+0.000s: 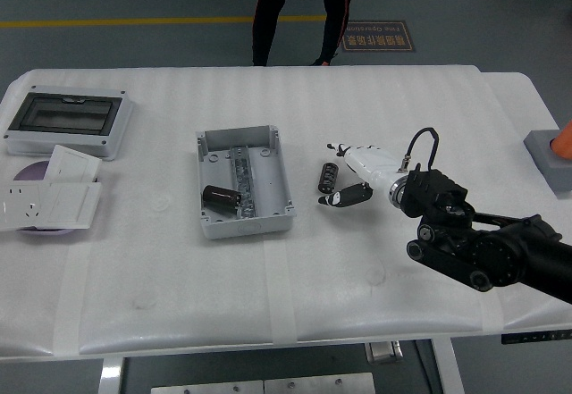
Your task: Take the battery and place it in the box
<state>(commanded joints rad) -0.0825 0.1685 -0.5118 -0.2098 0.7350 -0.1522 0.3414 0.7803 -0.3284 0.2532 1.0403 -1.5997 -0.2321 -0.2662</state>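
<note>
The black cylindrical battery lies on its side inside the open grey box, near the box's front left corner. My right hand, white with black fingertips, hovers over the table a short way right of the box. It holds nothing. Its fingers reach leftward over the table and the thumb points left toward the box wall. The black right arm comes in from the lower right. My left arm does not show.
At the far left are a grey enclosure with a dark window and white socket plates on a purple disc. A grey block with an orange piece sits at the right edge. A person's legs stand beyond the far side.
</note>
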